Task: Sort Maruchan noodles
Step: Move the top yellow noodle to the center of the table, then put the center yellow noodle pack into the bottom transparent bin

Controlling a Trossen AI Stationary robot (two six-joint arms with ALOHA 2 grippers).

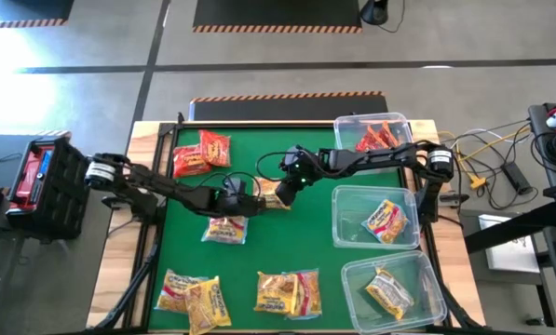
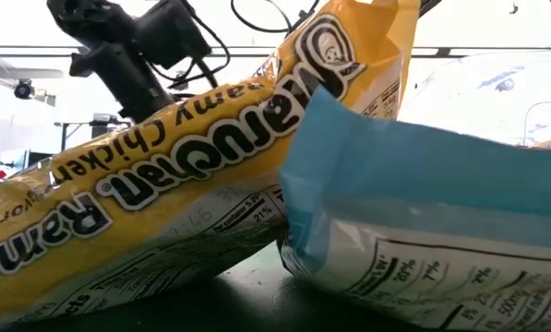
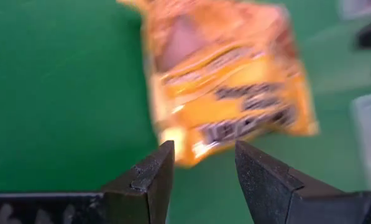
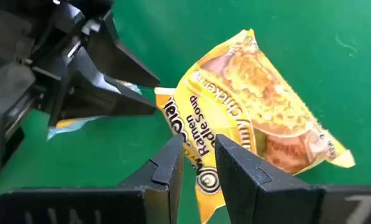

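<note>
Table mat [image 1: 259, 247]: plain green. Packets [image 1: 201, 153] at far left: red. Packet [image 4: 260, 118] between arms: yellow-orange, black lettering. Front packets [image 1: 287, 292]: yellow, one with blue edge. Bins [image 1: 375, 215]: clear. Floor tape [image 1: 287, 96]: orange-black stripes. Grippers [image 4: 197, 165]: dark.

A green mat [image 1: 259, 247] covers the bench [image 1: 145, 140] at the frame's centre. Three clear plastic bins stand down its right side: upper bin [image 1: 350, 124], middle bin [image 1: 347, 223], lower bin [image 1: 425, 270]. Yellow and black cables [image 1: 487, 154] lie at right. A black crate [image 1: 59, 186] sits at far left.
</note>
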